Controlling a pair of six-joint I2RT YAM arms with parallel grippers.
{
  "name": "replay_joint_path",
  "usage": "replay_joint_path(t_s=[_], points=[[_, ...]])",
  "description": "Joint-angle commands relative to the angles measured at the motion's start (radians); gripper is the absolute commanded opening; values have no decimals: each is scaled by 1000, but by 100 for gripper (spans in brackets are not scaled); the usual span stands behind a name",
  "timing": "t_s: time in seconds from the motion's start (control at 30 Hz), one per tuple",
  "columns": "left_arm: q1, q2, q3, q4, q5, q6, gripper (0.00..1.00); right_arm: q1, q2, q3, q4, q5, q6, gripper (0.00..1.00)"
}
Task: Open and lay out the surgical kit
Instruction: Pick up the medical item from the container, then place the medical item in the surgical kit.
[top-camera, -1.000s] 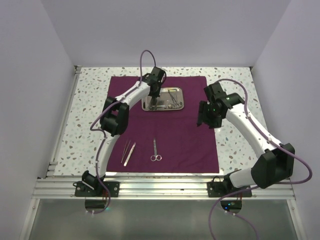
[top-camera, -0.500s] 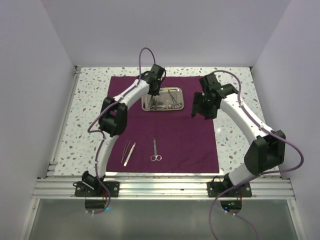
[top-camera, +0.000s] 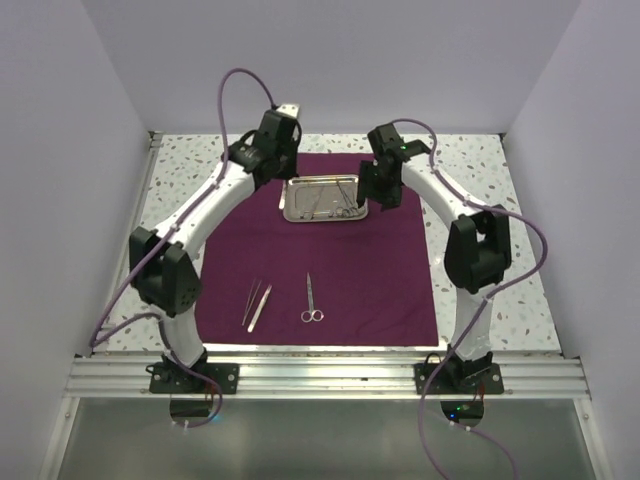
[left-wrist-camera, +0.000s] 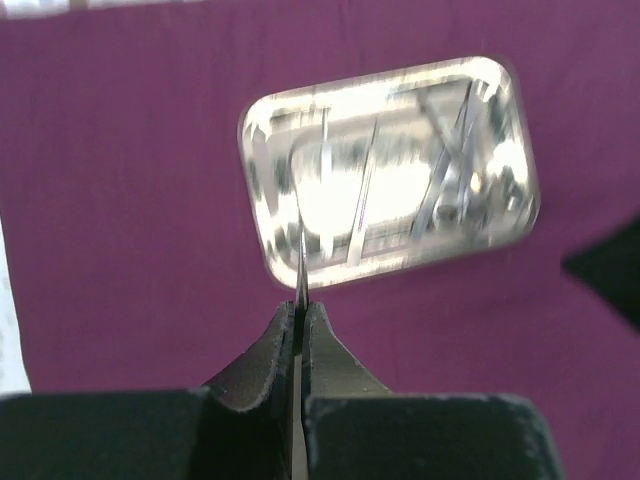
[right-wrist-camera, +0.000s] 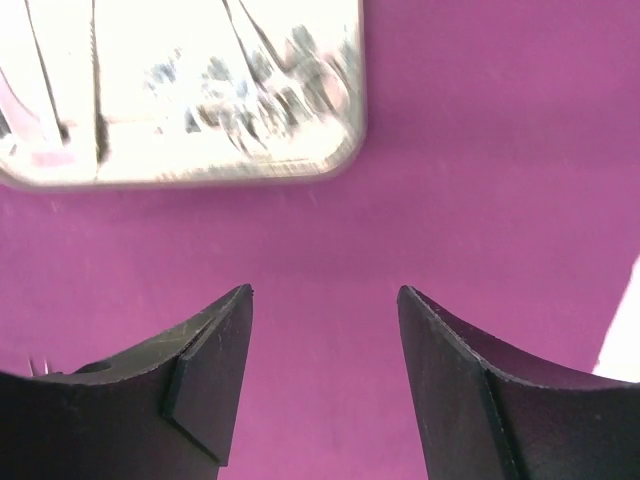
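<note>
the purple cloth (top-camera: 380, 280) lies flat and open on the table (top-camera: 180, 200). the steel tray (top-camera: 290, 212) sits on it toward 12 o'clock, with shiny tools (top-camera: 335, 195) inside. toward 6 o'clock lie the scissors (top-camera: 312, 300) and, at their 9 o'clock, the tweezers (top-camera: 257, 305). the left gripper (left-wrist-camera: 300, 310), at the tray's 10 o'clock, pinches a thin steel tool (left-wrist-camera: 301, 265). the right gripper (right-wrist-camera: 325, 295), at the tray's 3 o'clock, has its fingers spread wide, holding nothing

Speckled terrazzo tabletop (top-camera: 180, 150), plain pale lilac walls (top-camera: 350, 60), aluminium rail (top-camera: 320, 372) along near edge.
</note>
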Motion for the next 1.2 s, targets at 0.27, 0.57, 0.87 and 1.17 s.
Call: replay_joint_path(t_s=[0.27,0.57,0.87,1.17], points=[[-36,-351,-559,17,112,-220,0,45,323,358,-15,25,-64,61],[-38,-417,-598,-29,121,-246,0,50,466,487,-37,102,-77,59],[-38,-473,-759,-72,133,-223,0,51,502,416,-3,114,-59,52],[-39,-535,-997,-48,164,-260,24,67,530,386,-8,149,-53,8]])
